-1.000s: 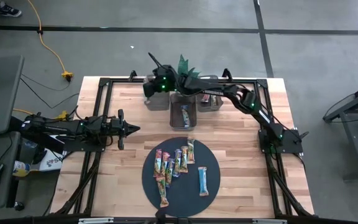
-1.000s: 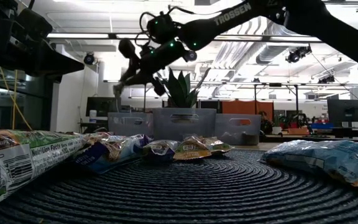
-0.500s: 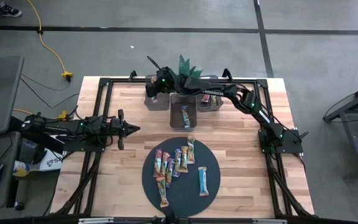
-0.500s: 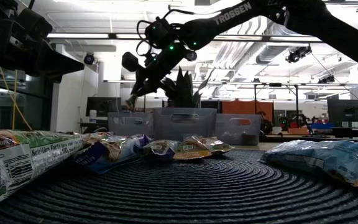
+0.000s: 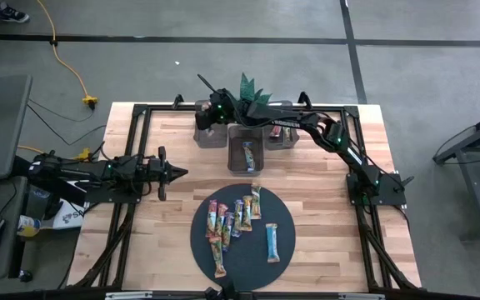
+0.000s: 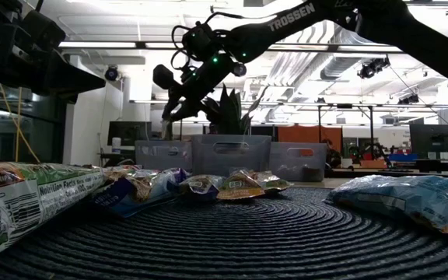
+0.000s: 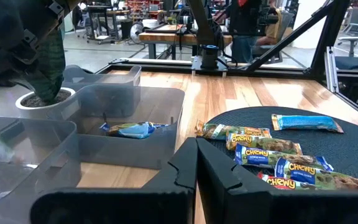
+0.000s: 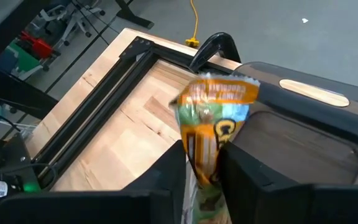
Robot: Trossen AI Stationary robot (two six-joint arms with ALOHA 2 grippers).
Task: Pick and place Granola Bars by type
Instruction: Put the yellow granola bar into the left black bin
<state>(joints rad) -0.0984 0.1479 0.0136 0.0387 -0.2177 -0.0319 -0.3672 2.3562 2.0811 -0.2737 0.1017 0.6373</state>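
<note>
The right gripper moved down toward the 11 o'clock bin. It carried a granola bar.

- 3 bins in row at table back edge, plant behind them.
- 1 bar in middle bin.
- Disc in front of bins, w/ bars on its left half, 1 more apart at right.
- Right gripper over left bin; left gripper at table's left.
</note>
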